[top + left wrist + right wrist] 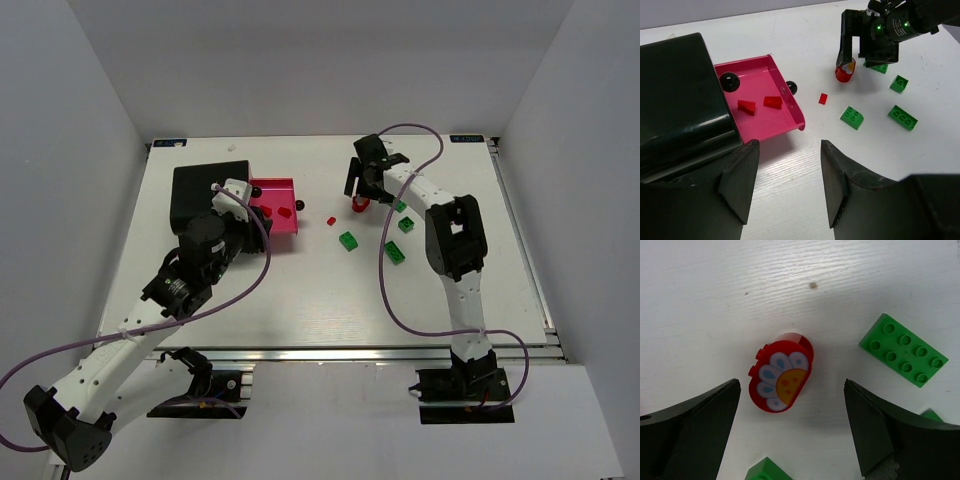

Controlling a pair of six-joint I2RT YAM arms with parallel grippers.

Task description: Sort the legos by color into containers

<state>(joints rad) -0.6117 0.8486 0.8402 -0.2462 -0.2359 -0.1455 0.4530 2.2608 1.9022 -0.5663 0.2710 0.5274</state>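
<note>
Legos (pixel 348 240): two red pieces sorted; one small red brick, one red flower piece and four green bricks lie loose on the white table (pixel 300 300).
Black box (pixel 200 190): far left, touching the pink box; what it holds cannot be made out.
Left gripper (pixel 787 172): released and empty, fingers apart above bare table just in front of the pink box.
Pink box (pixel 760 75): two red pieces (pixel 772 101) rest on its floor, near the dark knobs.
Small red brick (pixel 823 98): alone on the table, between the pink box and the green bricks.
Red flower piece (pixel 782 372): lying flat at centre-right, painted face up, a green brick just beside it.
Right gripper (pixel 792 387): spread wide, one finger either side of the flower piece, touching neither side.
Green bricks (pixel 852 117): scattered to the right, well apart from both boxes.
Step in hand: apparently the right arm's pick of the flower piece, bound for the pink box with the other reds.
Next move: likely a descent and a squeeze across the piece's narrow sides, avoiding the neighbouring green brick, then a carry leftwards past the small red brick.
</note>
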